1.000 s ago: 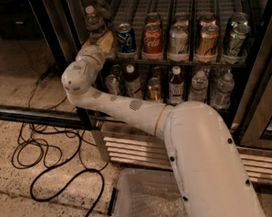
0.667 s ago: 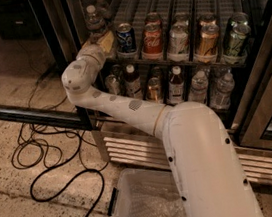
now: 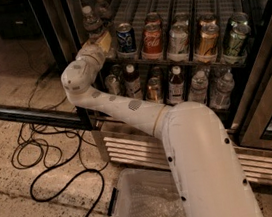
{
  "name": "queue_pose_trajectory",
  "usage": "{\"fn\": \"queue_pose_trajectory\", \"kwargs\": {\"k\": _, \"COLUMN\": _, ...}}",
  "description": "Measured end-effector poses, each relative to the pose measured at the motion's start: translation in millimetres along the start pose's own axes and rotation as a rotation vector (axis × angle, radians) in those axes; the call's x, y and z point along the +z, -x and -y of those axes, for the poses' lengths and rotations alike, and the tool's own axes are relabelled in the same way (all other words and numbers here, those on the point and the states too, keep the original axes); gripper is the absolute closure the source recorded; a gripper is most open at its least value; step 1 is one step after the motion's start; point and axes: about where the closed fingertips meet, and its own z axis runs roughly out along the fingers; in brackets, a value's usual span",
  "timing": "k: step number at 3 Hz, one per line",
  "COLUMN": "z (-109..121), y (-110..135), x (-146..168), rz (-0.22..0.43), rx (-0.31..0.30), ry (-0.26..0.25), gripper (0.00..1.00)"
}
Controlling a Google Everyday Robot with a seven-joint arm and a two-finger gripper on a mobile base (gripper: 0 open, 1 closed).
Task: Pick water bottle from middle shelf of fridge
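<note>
An Everyday Robot's white arm (image 3: 199, 162) reaches up from the lower right into an open fridge (image 3: 267, 72), its gripper (image 3: 102, 38) at the far left end of the middle shelf (image 3: 134, 14). The water bottle (image 3: 92, 21) stands upright there, white cap on top, at the left edge of the rack. The gripper sits just below and to the right of it, against its lower part. Whether the gripper is apart, together or clamped on the bottle cannot be told, as the wrist blocks the view.

To the right along the same shelf stand a blue can (image 3: 125, 37), a red can (image 3: 152, 40), a silver can (image 3: 177, 40), a gold can (image 3: 206, 40) and a green can (image 3: 234, 42), each at the front of its own lane with more cans behind all but the blue one.

On the shelf below stand white-capped dark bottles (image 3: 132, 80) and, toward the right, clear bottles (image 3: 221, 88). Under that runs the pale louvred base (image 3: 131, 149). A black bar (image 3: 25, 113) at left appears to be the lower edge of the swung-open glass door. Black cables (image 3: 46, 153) loop across the speckled floor, and a clear bin (image 3: 140, 211) sits at the bottom edge beside the arm.
</note>
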Motion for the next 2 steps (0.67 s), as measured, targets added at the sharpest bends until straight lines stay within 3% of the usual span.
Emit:
{"fn": "queue_pose_trajectory", "kwargs": {"k": 1, "z": -0.1, "y": 0.5, "x": -0.5, "rz": -0.009, "rx": 0.008, "ry": 0.005, "gripper": 1.0}}
{"fn": "queue_pose_trajectory", "kwargs": {"k": 2, "z": -1.9, "y": 5.4, "x": -5.3, "rz": -0.087, "rx": 0.073, "ry": 0.05, "gripper": 1.0}}
